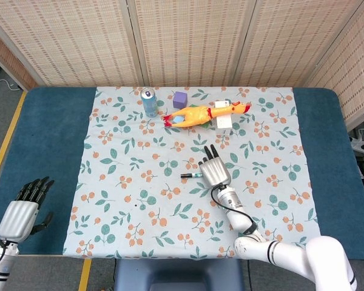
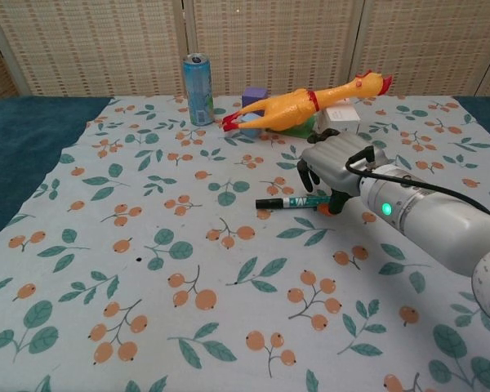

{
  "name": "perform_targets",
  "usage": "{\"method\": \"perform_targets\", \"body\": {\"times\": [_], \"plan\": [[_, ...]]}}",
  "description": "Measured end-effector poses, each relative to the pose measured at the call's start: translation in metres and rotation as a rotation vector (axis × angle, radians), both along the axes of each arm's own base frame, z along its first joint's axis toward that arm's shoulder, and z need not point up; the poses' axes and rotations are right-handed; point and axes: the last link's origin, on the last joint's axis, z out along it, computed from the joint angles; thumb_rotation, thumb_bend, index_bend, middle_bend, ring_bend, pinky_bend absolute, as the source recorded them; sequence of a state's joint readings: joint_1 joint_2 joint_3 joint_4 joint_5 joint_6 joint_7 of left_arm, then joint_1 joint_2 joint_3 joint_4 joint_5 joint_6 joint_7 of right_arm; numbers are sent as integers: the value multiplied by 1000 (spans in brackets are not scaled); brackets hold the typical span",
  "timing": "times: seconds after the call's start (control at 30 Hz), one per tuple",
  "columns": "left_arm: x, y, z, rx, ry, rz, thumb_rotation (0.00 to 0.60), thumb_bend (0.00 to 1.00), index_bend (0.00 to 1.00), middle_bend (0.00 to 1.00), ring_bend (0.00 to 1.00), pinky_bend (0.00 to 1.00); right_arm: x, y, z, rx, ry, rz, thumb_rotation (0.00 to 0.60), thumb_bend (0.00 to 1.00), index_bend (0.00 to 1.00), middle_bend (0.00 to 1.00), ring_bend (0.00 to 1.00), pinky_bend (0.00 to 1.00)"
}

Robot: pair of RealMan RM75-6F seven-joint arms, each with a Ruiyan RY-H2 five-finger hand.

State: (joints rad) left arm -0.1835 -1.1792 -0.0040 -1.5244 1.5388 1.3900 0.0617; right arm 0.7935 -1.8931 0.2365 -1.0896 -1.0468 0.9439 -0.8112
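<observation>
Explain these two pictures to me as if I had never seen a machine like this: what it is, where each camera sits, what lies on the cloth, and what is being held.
This is a two-armed robot with metal hands shaped like a person's. One picture looks down from its head, the other forward from its chest. The right hand hangs palm down over one end of a green marker; whether it grips the marker cannot be told. The left hand lies apart at the table's edge, fingers spread, holding nothing. On the flowered tablecloth at the far side stand a blue drink can, a purple cube, a yellow rubber chicken and a small white box.
</observation>
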Motion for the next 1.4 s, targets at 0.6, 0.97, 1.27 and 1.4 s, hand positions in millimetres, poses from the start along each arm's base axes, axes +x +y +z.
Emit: {"method": "perform_targets", "body": {"times": [0.6, 0.97, 1.27, 1.4], "plan": [[-1, 1, 2, 2, -4, 3, 600, 414, 0, 0, 0, 97, 1, 1, -8, -3, 18, -16, 600, 237, 532, 432, 58, 0], [-1, 0, 4, 4, -8, 8, 600, 414, 0, 0, 0, 98, -1, 4, -11, 2, 30, -22, 600, 291, 636, 530, 166, 0], [-1, 0, 4, 2, -8, 8, 600, 415, 0, 0, 0, 98, 0, 9, -11, -2, -11, 31, 600, 338, 781, 760, 412, 88], [0, 0, 5, 3, -14, 0, 600, 429, 0, 0, 0, 99, -3, 13, -10, 6, -49, 52, 600, 360, 827, 809, 476, 131]]}}
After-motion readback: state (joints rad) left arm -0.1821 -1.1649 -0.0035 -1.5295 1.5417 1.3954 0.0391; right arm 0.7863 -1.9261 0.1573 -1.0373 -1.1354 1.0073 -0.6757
